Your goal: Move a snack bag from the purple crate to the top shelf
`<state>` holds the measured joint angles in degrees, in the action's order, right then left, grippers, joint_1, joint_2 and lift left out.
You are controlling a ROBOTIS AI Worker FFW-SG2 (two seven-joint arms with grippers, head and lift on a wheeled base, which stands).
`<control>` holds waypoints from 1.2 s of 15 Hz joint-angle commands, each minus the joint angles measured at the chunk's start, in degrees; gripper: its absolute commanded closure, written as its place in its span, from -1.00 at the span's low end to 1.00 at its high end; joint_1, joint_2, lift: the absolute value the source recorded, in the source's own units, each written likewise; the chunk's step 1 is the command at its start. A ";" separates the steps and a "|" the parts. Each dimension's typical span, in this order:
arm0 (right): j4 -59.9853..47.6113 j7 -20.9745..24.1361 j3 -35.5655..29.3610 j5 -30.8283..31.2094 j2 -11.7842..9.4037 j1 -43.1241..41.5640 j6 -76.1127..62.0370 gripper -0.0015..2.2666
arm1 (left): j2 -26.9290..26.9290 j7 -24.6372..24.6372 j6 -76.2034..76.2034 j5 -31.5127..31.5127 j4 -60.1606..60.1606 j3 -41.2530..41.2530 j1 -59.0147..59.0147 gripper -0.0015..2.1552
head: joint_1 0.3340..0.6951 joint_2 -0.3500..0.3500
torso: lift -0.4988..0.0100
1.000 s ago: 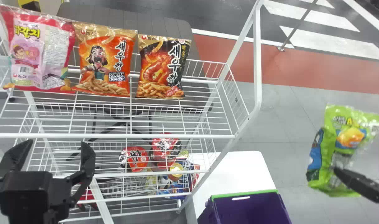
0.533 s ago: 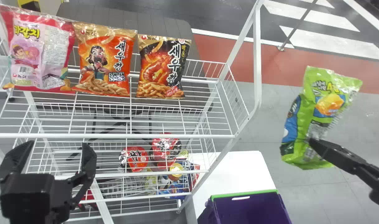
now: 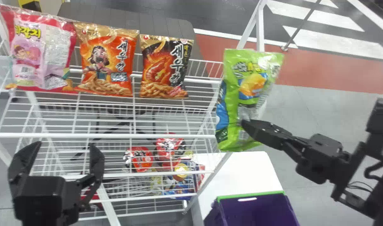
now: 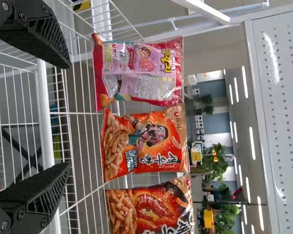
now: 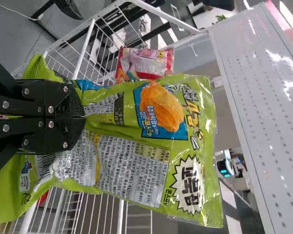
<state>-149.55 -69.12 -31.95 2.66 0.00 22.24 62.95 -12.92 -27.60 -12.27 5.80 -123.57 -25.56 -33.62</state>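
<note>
Clearly, the green snack bag [image 3: 233, 94] is in the grasp of the right gripper [image 3: 245, 125], up in the air at the right-hand end of the wire rack. The black fingers are closed on its lower part, and the right wrist view shows the wrapping creased around their tips. The bag hangs roughly upright, its printed front with an orange chip facing the head camera; whether it touches the rack I cannot tell. Along the back of the top shelf [image 3: 166, 136] three more bags stand side by side: a pink-and-red bag [image 3: 37, 53] at the left, an orange bag [image 3: 105, 62] in the middle and a black-and-orange bag [image 3: 166, 69] at the right. The left gripper [image 3: 65, 146] waits in front of the rack's left part, its fingers spread wide apart. Lower in the rack are red packages [image 3: 141, 159] and a blue package [image 3: 183, 186]. The purple crate [image 3: 257, 208], with a green rim, sits beside the rack, next to a white counter [image 3: 241, 171].
</note>
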 commanded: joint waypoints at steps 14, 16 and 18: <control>29.85 21.31 20.52 3.23 0.05 -10.37 -34.86 0.76 | -0.71 -0.35 1.23 0.09 0.17 0.60 -1.36 -0.90 | 1.00 -0.24 | 0.96; 32.57 23.77 20.52 2.97 0.05 -10.90 -38.55 0.76 | -0.79 -0.35 1.41 0.09 -0.18 0.51 -1.62 -0.90 | 1.00 -0.25 | 0.96; 34.86 26.32 20.26 2.88 0.05 -11.52 -41.01 0.76 | -1.14 -0.97 1.41 0.18 -0.27 0.33 -1.89 -0.90 | 1.00 -0.26 | 0.96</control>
<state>-116.37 -43.67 -11.52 5.62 0.00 11.12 23.99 -13.80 -28.28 -10.92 5.89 -123.75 -25.06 -35.37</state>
